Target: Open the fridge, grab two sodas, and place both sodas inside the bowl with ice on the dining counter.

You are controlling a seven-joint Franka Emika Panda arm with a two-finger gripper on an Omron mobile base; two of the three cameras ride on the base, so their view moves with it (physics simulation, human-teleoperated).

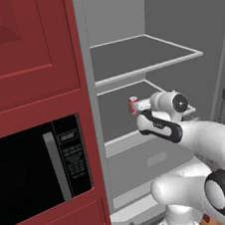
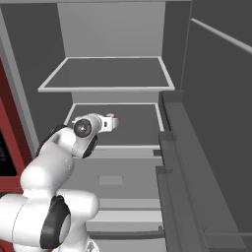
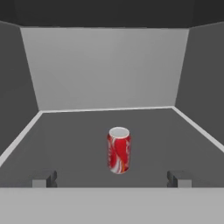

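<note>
Soda can [image 3: 119, 150] glossy red metal; fridge shelf [image 3: 109, 131] matt grey

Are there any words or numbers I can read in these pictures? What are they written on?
None can be read.
Microwave control panel: rows of small white print, too blurred to read.
Robot arm: a small light mark on its dark joint cover, too small to read.
Soda can: red with white swirls, no letters to make out.
</note>
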